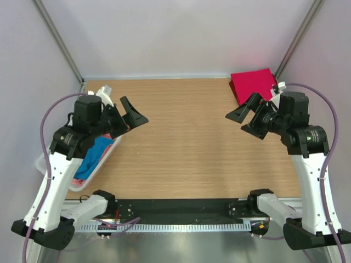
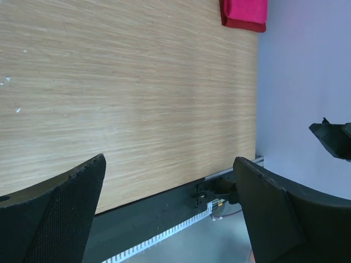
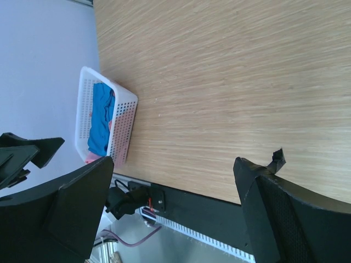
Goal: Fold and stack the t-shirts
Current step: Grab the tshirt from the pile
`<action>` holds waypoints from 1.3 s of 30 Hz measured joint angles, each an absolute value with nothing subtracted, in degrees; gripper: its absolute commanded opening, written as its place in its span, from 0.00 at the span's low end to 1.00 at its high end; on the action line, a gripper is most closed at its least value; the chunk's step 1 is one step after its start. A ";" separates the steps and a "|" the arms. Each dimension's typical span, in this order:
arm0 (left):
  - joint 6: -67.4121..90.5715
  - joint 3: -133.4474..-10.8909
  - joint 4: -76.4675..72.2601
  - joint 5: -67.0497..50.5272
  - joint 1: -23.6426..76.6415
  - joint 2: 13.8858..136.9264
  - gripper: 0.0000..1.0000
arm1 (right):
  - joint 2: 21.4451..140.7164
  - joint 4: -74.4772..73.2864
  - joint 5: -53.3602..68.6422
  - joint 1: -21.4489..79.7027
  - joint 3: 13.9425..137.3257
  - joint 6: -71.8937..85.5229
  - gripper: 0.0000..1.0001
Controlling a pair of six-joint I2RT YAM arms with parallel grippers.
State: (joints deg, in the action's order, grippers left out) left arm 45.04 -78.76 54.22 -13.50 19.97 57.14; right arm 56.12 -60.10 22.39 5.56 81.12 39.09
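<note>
L gripper (image 1: 131, 119), R gripper (image 1: 244, 121) released, empty. Blue t-shirt (image 1: 97, 153) in basket (image 3: 125, 120), table (image 1: 186, 142) left edge, just left of L gripper's fingers. L nearer.

Matt wood-grain table (image 1: 186, 137), white plastic lattice basket (image 3: 123, 118) w/ soft cloth t-shirts (image 1: 98, 153).

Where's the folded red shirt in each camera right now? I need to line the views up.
Top external: the red t-shirt lies at the table's far right corner.
Left wrist: the red t-shirt is at the top edge, right of centre, cut off by the frame.
Right wrist: not in view.
Shared landmark: the black rail along the table's near edge shows in all three views.
</note>
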 measured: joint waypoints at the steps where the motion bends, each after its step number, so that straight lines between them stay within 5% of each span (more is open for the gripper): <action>1: 45.08 -78.85 53.98 -13.58 19.97 57.30 1.00 | 56.07 -60.12 22.24 5.58 81.25 39.11 1.00; 8: 45.82 -85.43 60.45 -3.25 18.39 62.83 0.96 | 56.07 -63.20 19.55 5.65 81.03 39.77 0.98; 13: 46.59 -91.46 63.72 7.29 6.68 69.38 0.86 | 55.88 -66.00 19.88 5.63 76.60 41.01 0.94; 23: 51.66 -73.10 63.02 13.37 -15.42 78.54 0.74 | 54.72 -75.05 19.86 5.85 73.91 37.93 0.94; 35: 50.26 -68.90 55.64 20.14 -18.90 85.71 0.74 | 54.02 -76.88 18.04 9.37 74.04 34.92 0.95; 39: 48.36 -69.43 54.04 19.31 -18.90 92.09 0.65 | 54.02 -76.82 17.04 10.57 73.84 34.44 0.95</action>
